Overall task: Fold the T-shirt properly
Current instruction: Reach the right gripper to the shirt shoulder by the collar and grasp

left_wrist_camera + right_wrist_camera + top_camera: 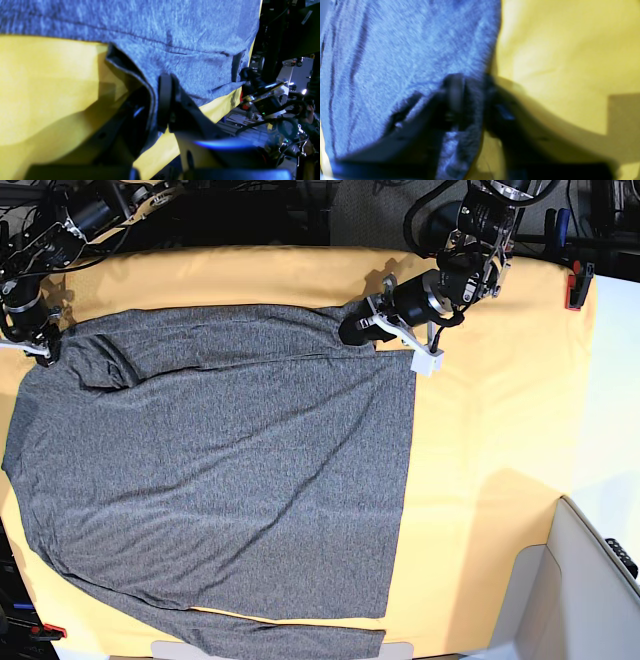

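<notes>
The dark grey T-shirt [220, 470] lies spread flat on the yellow-orange cloth [480, 430], its long edges running across the table. My left gripper [352, 330] is at the shirt's far right corner. In the left wrist view its fingers [163, 97] are shut on a raised fold of the grey fabric [175, 30]. My right gripper [42, 352] is at the far left corner. In the right wrist view the picture is blurred, and the gripper [472, 92] is closing with the shirt's edge [395, 50] between its dark fingers.
Red clamps [574, 288] [52, 632] hold the yellow cloth at the table's edges. A white bin wall [590, 580] stands at the front right. A narrow strip of the shirt [290, 642] lies doubled along the front edge. Cables and equipment crowd the space behind the table.
</notes>
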Tool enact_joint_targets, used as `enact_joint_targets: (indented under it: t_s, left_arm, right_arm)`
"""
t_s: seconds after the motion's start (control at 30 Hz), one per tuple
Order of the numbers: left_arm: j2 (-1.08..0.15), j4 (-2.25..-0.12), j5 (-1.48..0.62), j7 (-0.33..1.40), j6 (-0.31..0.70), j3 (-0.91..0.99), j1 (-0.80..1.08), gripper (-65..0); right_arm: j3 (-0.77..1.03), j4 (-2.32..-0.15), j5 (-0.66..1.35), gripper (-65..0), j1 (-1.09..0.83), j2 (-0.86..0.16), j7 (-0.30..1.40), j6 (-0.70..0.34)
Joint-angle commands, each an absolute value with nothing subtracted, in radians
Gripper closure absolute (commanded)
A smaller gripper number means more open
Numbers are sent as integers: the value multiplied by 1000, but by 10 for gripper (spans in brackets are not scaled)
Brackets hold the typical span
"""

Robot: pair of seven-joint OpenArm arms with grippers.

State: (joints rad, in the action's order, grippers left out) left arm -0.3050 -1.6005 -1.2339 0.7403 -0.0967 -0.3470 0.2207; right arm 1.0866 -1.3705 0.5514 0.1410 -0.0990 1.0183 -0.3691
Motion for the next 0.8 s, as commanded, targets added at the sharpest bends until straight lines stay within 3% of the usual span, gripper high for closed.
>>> enact_joint_targets:
  t_s: [0.0, 0.43, 0.77]
  left_arm:
    - [-306, -1577, -1231, 757, -113, -355, 229, -2]
    - [-309, -1670, -1239, 760, -111, -349, 229, -2]
    - [-317, -1776, -1233, 792, -111, -344, 147, -2]
  right_arm:
    - [1070, -1372, 519, 0, 137, -101, 1072, -364]
    - [1027, -1419, 521, 0, 108, -105, 1069, -364]
    - [952, -1443, 521, 0, 194, -105, 1066, -364]
